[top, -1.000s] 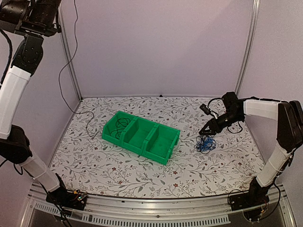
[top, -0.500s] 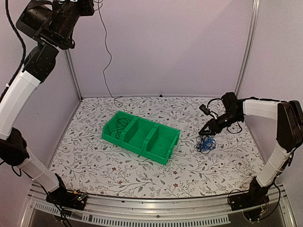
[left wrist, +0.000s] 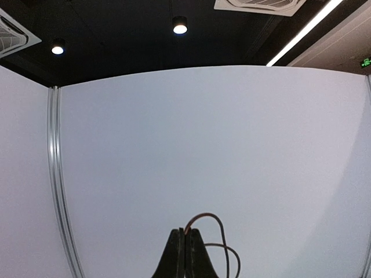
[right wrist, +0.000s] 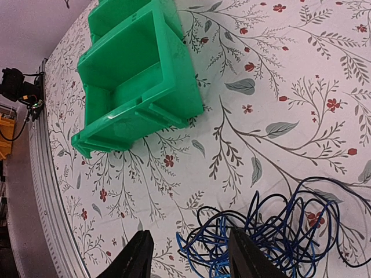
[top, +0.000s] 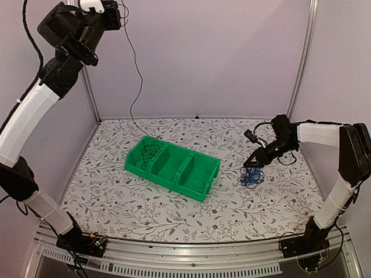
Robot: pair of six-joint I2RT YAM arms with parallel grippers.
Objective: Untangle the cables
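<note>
I'm working in a robot lab cell. Plain white panels (top: 203, 58) on aluminium posts (top: 302, 58) wall in a flower-patterned bench (top: 145, 214). The left arm (top: 29, 116) and right arm (top: 316, 132) are bolted to a metal rail (top: 191, 263) at its near edge. Above the panels, my left wrist camera shows a dark ceiling (left wrist: 116, 35) with spotlights (left wrist: 180, 25), a strip light (left wrist: 307, 29), air vents (left wrist: 258, 4) and a green exit sign (left wrist: 364, 62).

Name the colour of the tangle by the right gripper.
The tangle is blue with black strands, clearest in the right wrist view.
</note>
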